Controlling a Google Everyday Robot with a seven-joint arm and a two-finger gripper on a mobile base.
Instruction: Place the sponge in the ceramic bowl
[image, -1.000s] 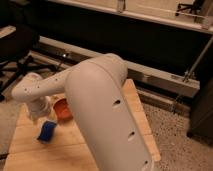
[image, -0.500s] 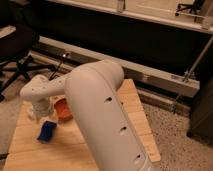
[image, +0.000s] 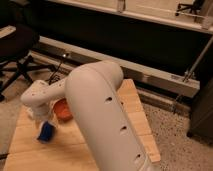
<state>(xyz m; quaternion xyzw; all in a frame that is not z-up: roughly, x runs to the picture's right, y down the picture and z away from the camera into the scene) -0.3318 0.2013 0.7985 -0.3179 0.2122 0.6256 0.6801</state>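
Observation:
The blue sponge (image: 45, 132) lies flat near the left edge of the wooden table (image: 136, 120). My gripper (image: 43, 124) hangs from the white wrist directly over the sponge, open, with its tips at the sponge's top. Whether they touch the sponge I cannot tell. Just right of and behind the sponge stands the red-orange ceramic bowl (image: 63, 109), with its right side hidden behind my thick white arm (image: 105, 115). That arm fills the middle of the view.
A black office chair (image: 17, 47) stands on the floor at the back left. A dark wall with a metal rail (image: 150, 75) runs behind the table. Speckled floor (image: 175, 135) lies off the table's right edge.
My wrist has dropped closer to the sponge. The sponge and the bowl have stayed in place.

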